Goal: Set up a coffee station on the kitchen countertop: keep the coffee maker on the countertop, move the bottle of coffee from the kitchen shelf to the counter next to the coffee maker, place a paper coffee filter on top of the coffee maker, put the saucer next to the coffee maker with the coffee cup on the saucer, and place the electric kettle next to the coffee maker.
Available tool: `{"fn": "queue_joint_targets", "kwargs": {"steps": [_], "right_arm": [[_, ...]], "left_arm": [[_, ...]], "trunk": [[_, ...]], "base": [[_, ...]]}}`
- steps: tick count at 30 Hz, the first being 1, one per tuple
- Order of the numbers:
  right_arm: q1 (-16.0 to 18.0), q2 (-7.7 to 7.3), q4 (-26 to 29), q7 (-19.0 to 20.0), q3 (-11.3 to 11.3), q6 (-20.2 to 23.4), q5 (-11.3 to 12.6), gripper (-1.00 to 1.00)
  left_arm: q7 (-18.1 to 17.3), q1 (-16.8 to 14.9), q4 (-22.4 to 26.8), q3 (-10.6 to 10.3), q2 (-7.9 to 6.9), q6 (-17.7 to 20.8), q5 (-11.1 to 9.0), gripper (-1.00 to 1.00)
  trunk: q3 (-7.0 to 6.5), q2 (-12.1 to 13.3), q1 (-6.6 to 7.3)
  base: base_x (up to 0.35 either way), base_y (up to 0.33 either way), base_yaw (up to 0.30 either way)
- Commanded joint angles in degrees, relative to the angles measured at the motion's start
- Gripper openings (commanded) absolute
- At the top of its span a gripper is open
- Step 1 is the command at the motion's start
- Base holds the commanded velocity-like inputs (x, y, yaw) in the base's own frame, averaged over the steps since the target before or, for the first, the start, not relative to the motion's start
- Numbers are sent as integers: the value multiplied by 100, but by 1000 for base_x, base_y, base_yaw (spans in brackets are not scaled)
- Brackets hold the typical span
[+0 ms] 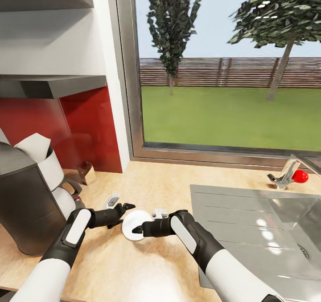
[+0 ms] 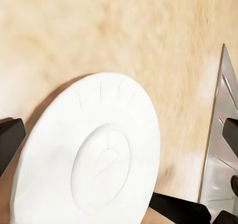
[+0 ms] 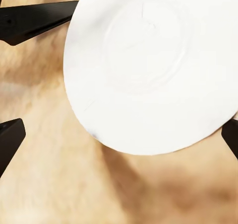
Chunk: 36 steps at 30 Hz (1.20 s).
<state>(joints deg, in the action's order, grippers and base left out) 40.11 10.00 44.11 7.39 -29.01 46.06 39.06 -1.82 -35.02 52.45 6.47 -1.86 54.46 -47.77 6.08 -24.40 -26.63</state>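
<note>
Saucer (image 1: 135,224) sits tilted between both grippers: left gripper (image 1: 126,208) spread at its rim, right gripper (image 1: 139,229) spread too, coffee maker (image 1: 26,195) just left, sink (image 1: 258,230) right.

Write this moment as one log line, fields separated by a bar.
scene: countertop by sink | object: saucer between both grippers | left gripper: at rim | right gripper: at rim | coffee maker: on counter

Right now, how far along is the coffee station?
Done: the coffee maker stands on the counter with a white filter on top. In hand: the saucer sits between the left pincer and right pincer; which one grips it is unclear, and it looks lifted in the wrist views. Left: cup, kettle.
</note>
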Motion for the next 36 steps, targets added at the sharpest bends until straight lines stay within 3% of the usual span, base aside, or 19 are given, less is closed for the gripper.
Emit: {"fn": "queue_joint_targets", "kwargs": {"steps": [1,11,17,29,30,36], "right_arm": [[6,0,1,35,0,17,-47,100],[6,0,-3,35,-1,17,-52,100],[6,0,-5,35,-3,17,-53,100],[6,0,-46,26,-9,17,-56,100],[6,0,-62,26,-9,17,-56,-100],[6,0,-96,25,-9,17,-56,-100]], "left_arm": [[-20,-5,2,9,2,29,4,100],[-1,-12,-2,-63,2,63,14,100],[1,-30,-5,-346,-1,98,13,100],[-11,-31,-7,-374,-51,117,-3,100],[-11,-31,-5,-375,-51,117,-7,100],[-11,-31,-7,-375,-60,117,-13,100]], "trunk": [[12,-12,-3],[12,-12,-3],[12,-12,-3],[12,-12,-3],[12,-12,-3],[12,-12,-3]], "base": [[0,0,0],[0,0,0],[0,0,0],[0,0,0],[0,0,0],[0,0,0]]}}
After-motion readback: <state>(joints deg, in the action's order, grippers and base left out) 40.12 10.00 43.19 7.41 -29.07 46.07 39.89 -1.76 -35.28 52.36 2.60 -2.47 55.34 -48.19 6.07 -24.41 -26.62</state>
